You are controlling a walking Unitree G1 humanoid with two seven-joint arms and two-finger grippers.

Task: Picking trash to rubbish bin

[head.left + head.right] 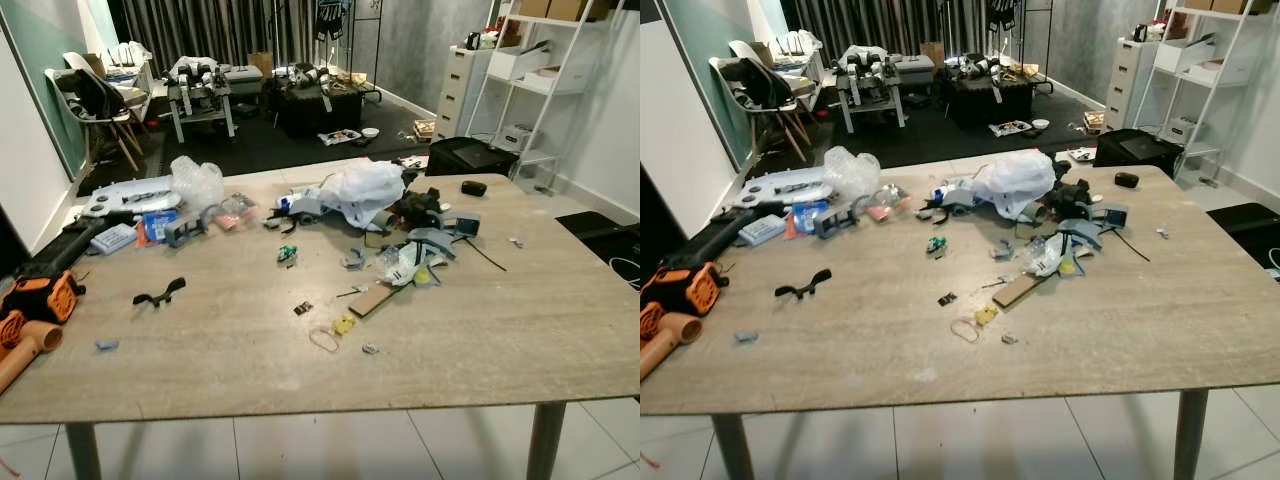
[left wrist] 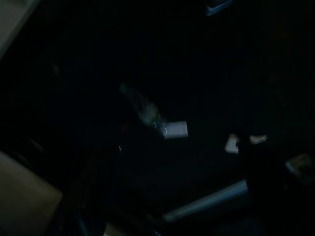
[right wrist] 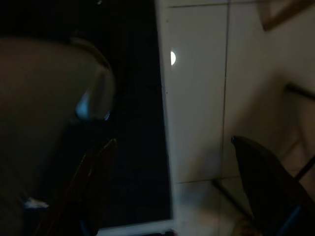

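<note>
As I stand before the wooden table [image 1: 520, 330], its contents read as follows. Far centre: a crumpled white plastic bag [image 1: 362, 190] beside a heap of dark and grey odds and ends [image 1: 420, 235]. Far left: a clear plastic bag [image 1: 196, 182], a white flat device [image 1: 125, 195], a blue packet [image 1: 157, 224] and a small white box [image 1: 113, 238]. Left edge: an orange-and-black power tool [image 1: 38, 298] with an orange tube [image 1: 25, 350] near it. Middle of the top: a black curved clip [image 1: 160, 293], a small green item [image 1: 287, 254], a flat brown strip [image 1: 373, 299], a yellow scrap [image 1: 344, 325] and a rubber band [image 1: 323, 340] just beside it. Far right corner: a black oval object [image 1: 474, 187]. Beyond the table: a white chair [image 1: 95, 105], low tables piled with gear [image 1: 205, 85] and white shelving [image 1: 540, 70]. My left wrist camera, very dark, gives pale scraps [image 2: 175, 130] on a dark floor; my right wrist camera gives white floor tiles [image 3: 197, 108]. Whether my grippers are spread or closed, I cannot tell.
</note>
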